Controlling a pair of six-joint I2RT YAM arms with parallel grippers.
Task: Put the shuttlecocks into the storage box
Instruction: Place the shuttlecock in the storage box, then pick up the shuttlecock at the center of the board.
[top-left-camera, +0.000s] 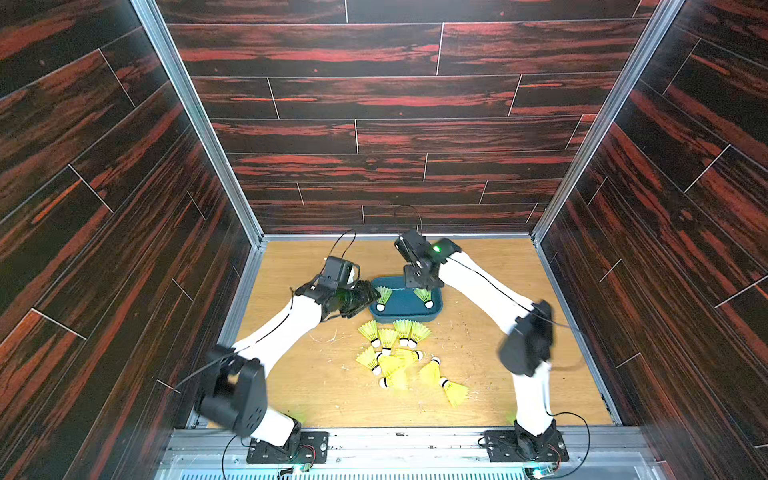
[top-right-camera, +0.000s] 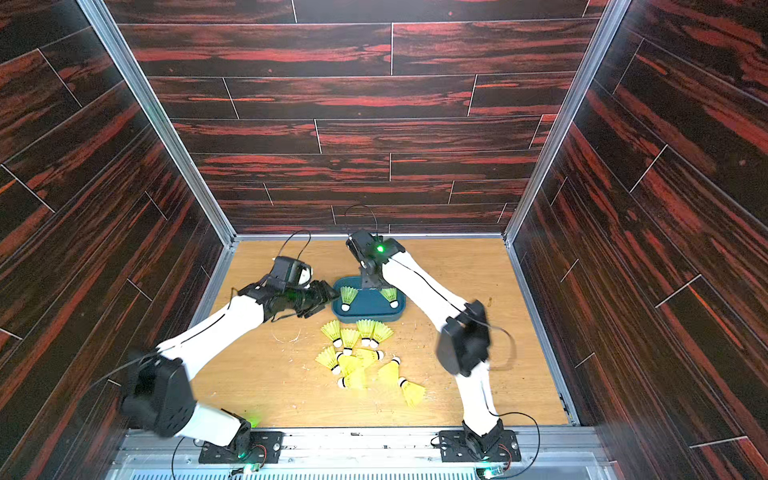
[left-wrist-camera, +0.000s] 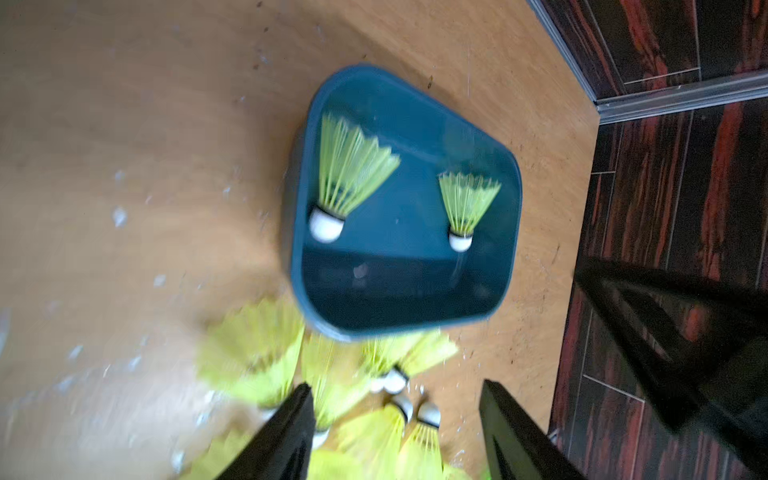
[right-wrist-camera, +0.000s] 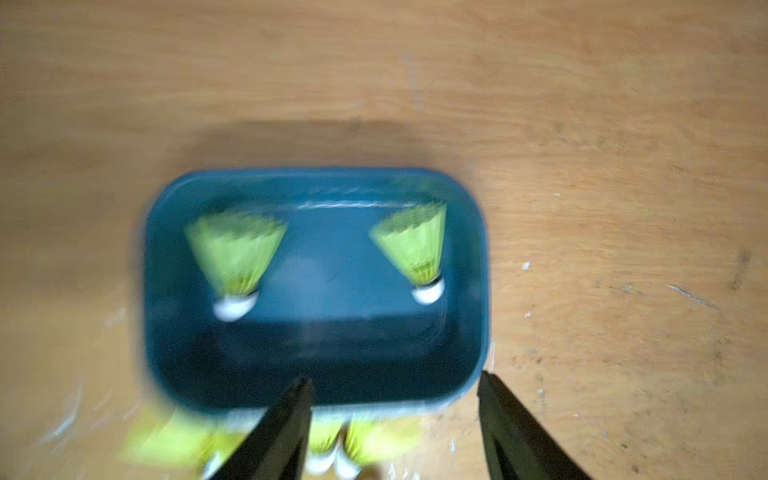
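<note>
Storage box (top-left-camera: 405, 318) (top-right-camera: 368, 318) (left-wrist-camera: 399, 291) (right-wrist-camera: 316, 365): teal tub on the wooden tabletop (top-left-camera: 291, 374), long side running left to right, between the two grippers
Left-hand shuttlecock (top-left-camera: 383, 297) (top-right-camera: 348, 296) (left-wrist-camera: 349, 174) (right-wrist-camera: 239, 253): inside the tub near its left end; long axis across the tub's short side, white cork toward the robot's side, skirt toward the back wall
Right-hand shuttlecock (top-left-camera: 424, 297) (top-right-camera: 390, 297) (left-wrist-camera: 467, 203) (right-wrist-camera: 415, 245): inside near the right end, well apart from its mate; same heading, cork near, skirt far, tilted slightly inward
Row of four (top-left-camera: 395, 331) (top-right-camera: 357, 331): on the table just beside the tub's near wall, skirts toward the tub, corks toward the robot
Loose heap (top-left-camera: 392, 365) (top-right-camera: 353, 368): about six more further toward the robot, lying at mixed angles, some overlapping
Left gripper (top-left-camera: 368, 296) (left-wrist-camera: 397, 384): beside the tub's left end, next to the left-hand shuttlecock; fingers (left-wrist-camera: 291, 432) spread apart, nothing between them, though blurred
Right gripper (top-left-camera: 419, 283) (right-wrist-camera: 395, 377): above the tub's far rim, nearer the right-hand shuttlecock; fingers (right-wrist-camera: 515, 428) parted wide, holding nothing, both boxed shuttlecocks clear of them
</note>
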